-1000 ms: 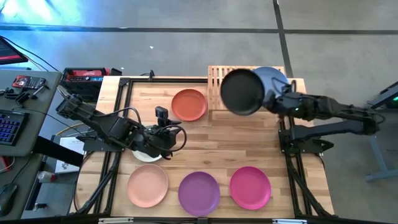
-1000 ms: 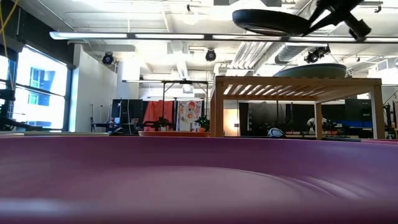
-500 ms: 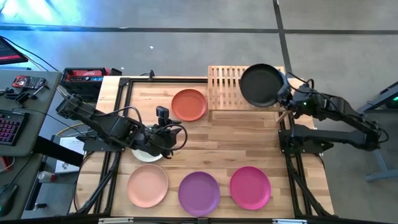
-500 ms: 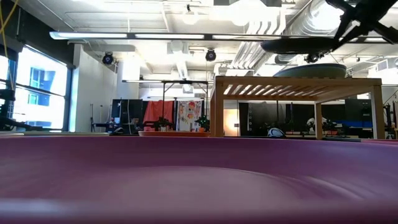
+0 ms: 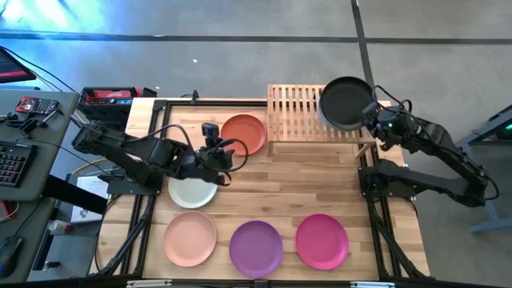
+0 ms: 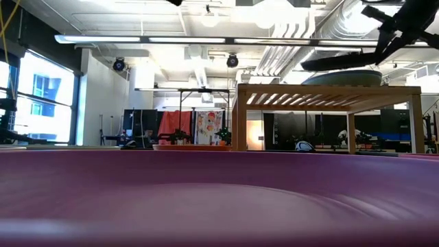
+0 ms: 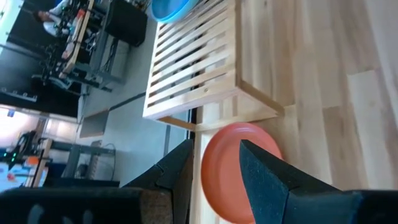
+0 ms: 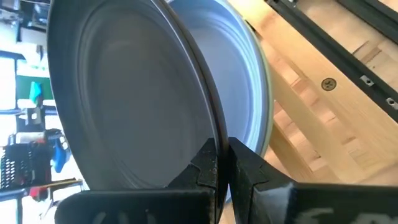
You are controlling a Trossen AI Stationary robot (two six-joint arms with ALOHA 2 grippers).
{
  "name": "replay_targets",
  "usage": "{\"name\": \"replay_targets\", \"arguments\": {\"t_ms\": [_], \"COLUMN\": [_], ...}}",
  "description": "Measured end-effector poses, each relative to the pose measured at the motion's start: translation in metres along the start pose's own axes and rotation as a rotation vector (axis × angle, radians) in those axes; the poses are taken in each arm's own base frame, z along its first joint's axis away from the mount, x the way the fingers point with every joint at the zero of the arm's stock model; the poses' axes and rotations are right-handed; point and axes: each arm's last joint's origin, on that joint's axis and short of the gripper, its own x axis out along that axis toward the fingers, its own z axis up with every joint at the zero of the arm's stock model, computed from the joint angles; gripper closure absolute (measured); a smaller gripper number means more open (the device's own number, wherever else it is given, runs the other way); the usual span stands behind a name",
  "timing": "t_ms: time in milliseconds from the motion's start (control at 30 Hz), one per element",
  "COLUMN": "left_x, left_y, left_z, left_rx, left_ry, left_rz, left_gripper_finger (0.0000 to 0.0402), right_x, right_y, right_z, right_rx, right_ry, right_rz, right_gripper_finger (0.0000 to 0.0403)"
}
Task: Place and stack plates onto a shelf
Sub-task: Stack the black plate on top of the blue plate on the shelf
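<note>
My right gripper [image 5: 370, 112] is shut on the black plate [image 5: 346, 102], which hangs over the right half of the bamboo shelf [image 5: 298, 112]. Under it, the light blue plate [image 8: 249, 74] rests on the shelf's slats. My left gripper [image 5: 226, 152] is open and touches nothing. It hovers between the orange-red plate [image 5: 243, 134] and the pale grey-green plate [image 5: 192, 192], with the orange-red plate showing between its fingers [image 7: 214, 165]. The peach [image 5: 190, 238], purple [image 5: 256, 248] and magenta [image 5: 322, 241] plates lie flat along the near edge. The pale grey-green plate is in view. My right gripper pinches the black plate's rim [image 8: 211, 134] between its two fingers, on the side toward the table's right edge. The fingers come in from the right, slanting down. The plate [image 6: 339, 62] is tilted just over the light blue plate [image 6: 360, 77]; whether they touch, I cannot tell.
The shelf's left half [image 5: 284, 112] shows bare slats. The shelf stands on short legs [image 6: 239, 123] at the table's far edge. A dark frame rail [image 5: 160, 152] runs along each side of the table. Bare wood [image 5: 304, 180] lies mid-table.
My right gripper has carried the black plate from over the shelf's middle toward the table's right edge and lowered it over the light blue plate. My left gripper has moved off the pale grey-green plate toward the orange-red plate, uncovering the pale plate.
</note>
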Motion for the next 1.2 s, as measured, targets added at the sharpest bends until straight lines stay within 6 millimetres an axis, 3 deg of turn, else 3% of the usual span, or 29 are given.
{"name": "replay_targets", "arguments": {"t_ms": [333,633,1200], "left_x": [0.01,0.011,0.011], "left_y": [0.01,0.01,0.009], "left_z": [-0.004,-0.004,-0.004], "left_rx": [-0.036,-0.038,-0.04], "left_ry": [0.038,0.032,0.03], "left_rz": [0.027,0.005,-0.004], "left_gripper_finger": [0.0282,0.0282,0.0282], "right_x": [0.015,0.015,0.015], "right_y": [0.008,0.007,0.01], "right_z": [-0.002,-0.001,-0.001], "right_rx": [0.0,-0.015,-0.041], "right_ry": [-0.033,-0.031,-0.036], "right_rz": [-0.083,-0.085,-0.062], "right_gripper_finger": [0.0403,0.04,0.0323]}}
